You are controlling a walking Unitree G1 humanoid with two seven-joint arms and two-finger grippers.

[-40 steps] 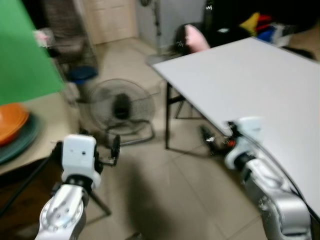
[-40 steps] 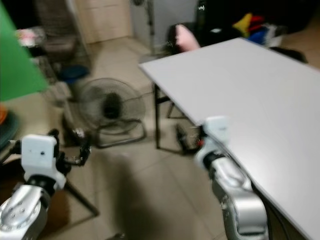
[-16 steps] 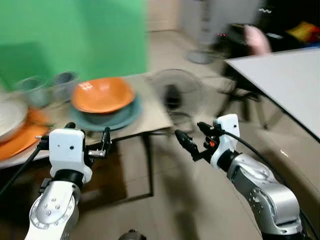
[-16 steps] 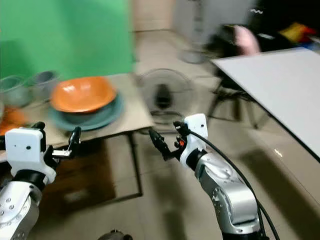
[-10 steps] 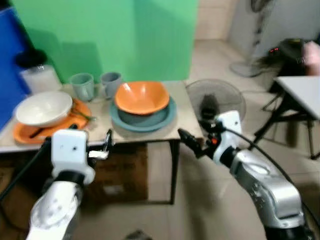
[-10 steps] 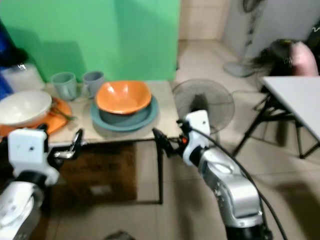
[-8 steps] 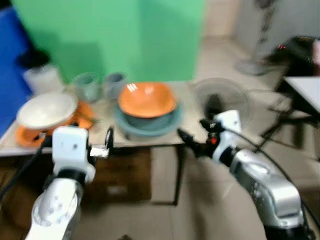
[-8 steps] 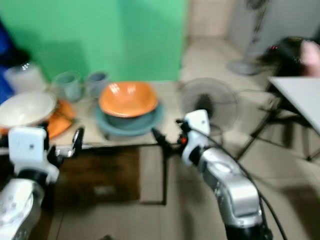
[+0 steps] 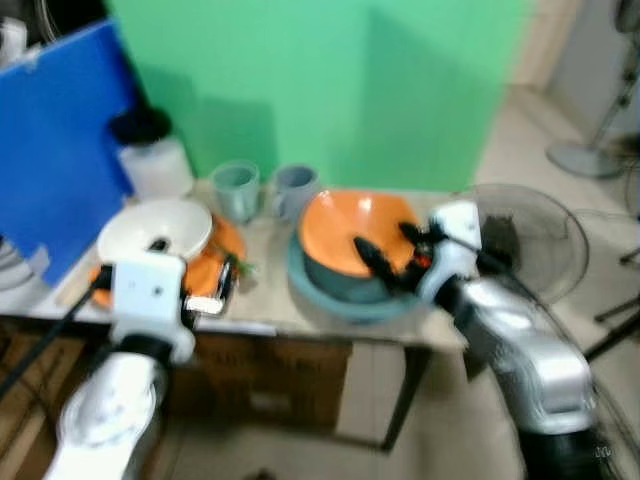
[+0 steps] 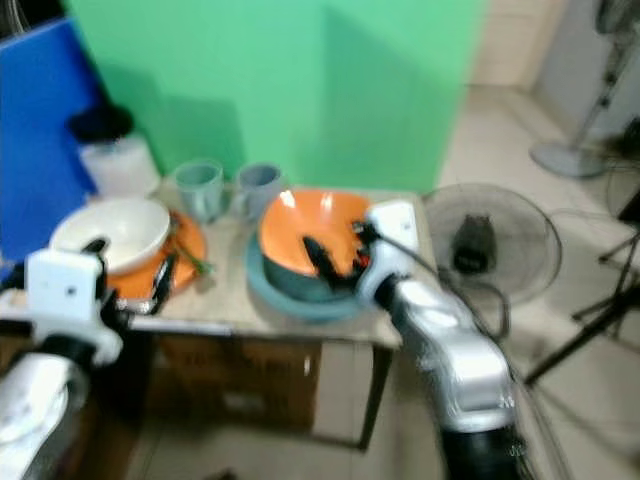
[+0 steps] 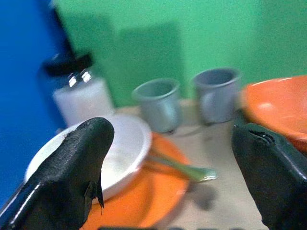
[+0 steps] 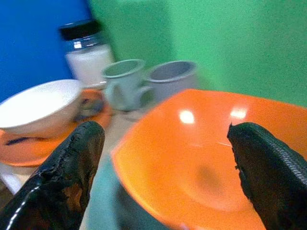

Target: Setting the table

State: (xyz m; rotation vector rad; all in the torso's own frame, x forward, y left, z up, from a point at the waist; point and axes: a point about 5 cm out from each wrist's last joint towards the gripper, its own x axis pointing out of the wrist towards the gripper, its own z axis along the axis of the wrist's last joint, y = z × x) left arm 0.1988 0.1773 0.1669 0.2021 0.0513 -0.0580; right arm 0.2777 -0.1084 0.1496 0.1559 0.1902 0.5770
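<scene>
A low beige table (image 9: 262, 312) holds the dishes. An orange bowl (image 9: 340, 228) sits in a dark teal bowl on a teal plate (image 9: 308, 296). To the left, a white bowl (image 9: 155, 228) rests on an orange plate (image 11: 144, 203) beside a green spoon (image 11: 180, 167). Two cups (image 9: 236, 188) (image 9: 294, 188) stand behind them. My right gripper (image 9: 385, 250) is open, hovering at the orange bowl (image 12: 201, 163). At the table's front edge my left gripper (image 9: 220, 285) is open in front of the orange plate, holding nothing.
A jar (image 9: 152, 160) with a black lid stands at the back left, beside a blue board (image 9: 60, 150). A green backdrop rises behind the table. A floor fan (image 9: 525, 240) stands to the right, and a cardboard box (image 9: 260, 385) sits under the table.
The camera has swung left from the white table and closed in on the dish table. My right gripper now hangs over the orange bowl; my left one is at the table's front edge.
</scene>
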